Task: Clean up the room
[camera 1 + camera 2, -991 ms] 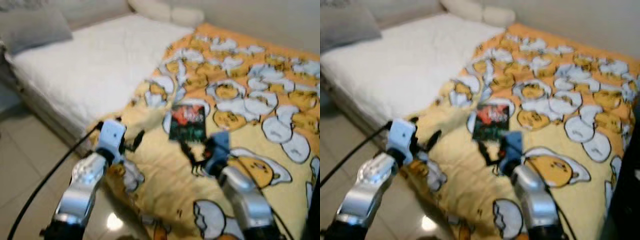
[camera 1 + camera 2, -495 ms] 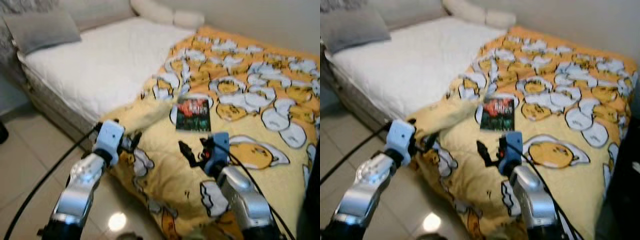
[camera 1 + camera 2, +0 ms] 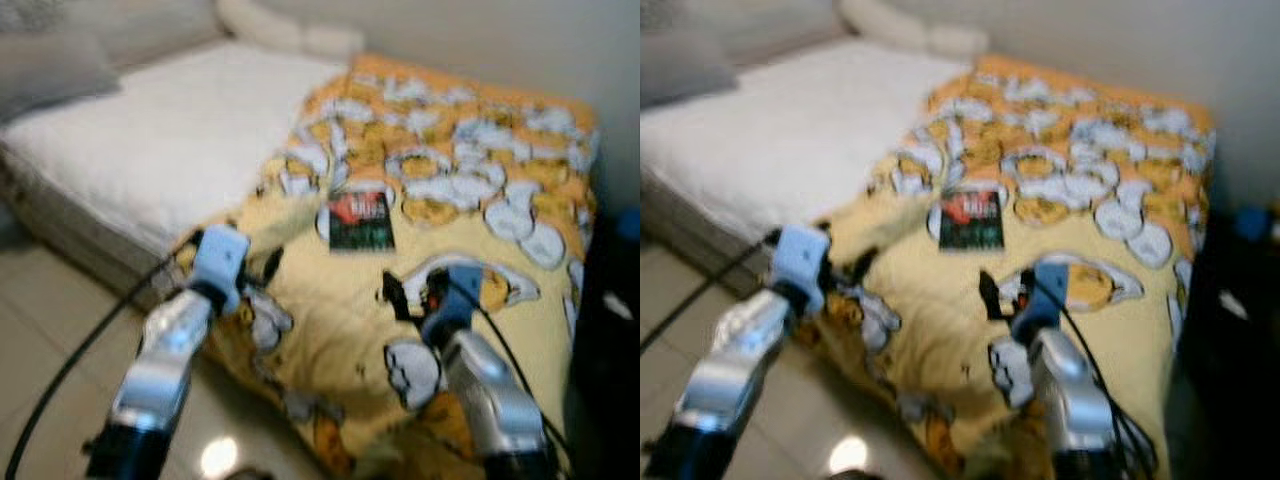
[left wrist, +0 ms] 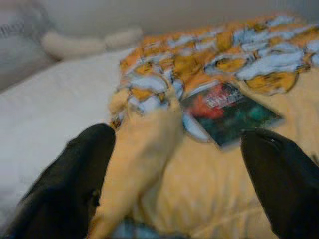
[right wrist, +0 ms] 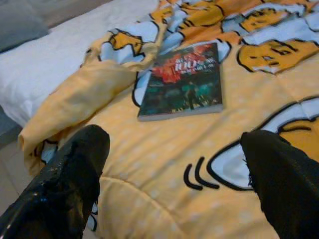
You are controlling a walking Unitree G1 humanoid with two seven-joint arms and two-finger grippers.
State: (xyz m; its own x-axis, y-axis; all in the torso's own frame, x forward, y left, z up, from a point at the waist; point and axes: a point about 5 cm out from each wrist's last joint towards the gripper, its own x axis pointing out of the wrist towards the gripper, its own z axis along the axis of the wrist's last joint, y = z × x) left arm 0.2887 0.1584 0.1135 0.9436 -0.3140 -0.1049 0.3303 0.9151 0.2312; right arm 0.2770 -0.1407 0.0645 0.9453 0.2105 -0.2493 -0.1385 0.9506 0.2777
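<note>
A dark book (image 3: 359,221) with a red and green cover lies flat on the yellow egg-print blanket (image 3: 480,190) that covers the bed's right side. My right gripper (image 3: 408,294) hovers open above the blanket, a short way in front of the book (image 5: 182,82), with nothing between its fingers. My left gripper (image 3: 262,272) stands open over the blanket's hanging corner at the bed's near edge. In the left wrist view the book (image 4: 229,112) lies ahead beyond a raised blanket fold (image 4: 142,149).
The bare white mattress (image 3: 150,140) takes the left side, with a grey pillow (image 3: 50,70) and a white bolster (image 3: 285,35) at the head. Tiled floor (image 3: 50,360) lies in front. A dark piece of furniture (image 3: 610,330) stands at the right. The eye views are blurred.
The camera has shifted, so the bed's far right edge and the dark furniture have come into view. Both arms have moved, grippers open.
</note>
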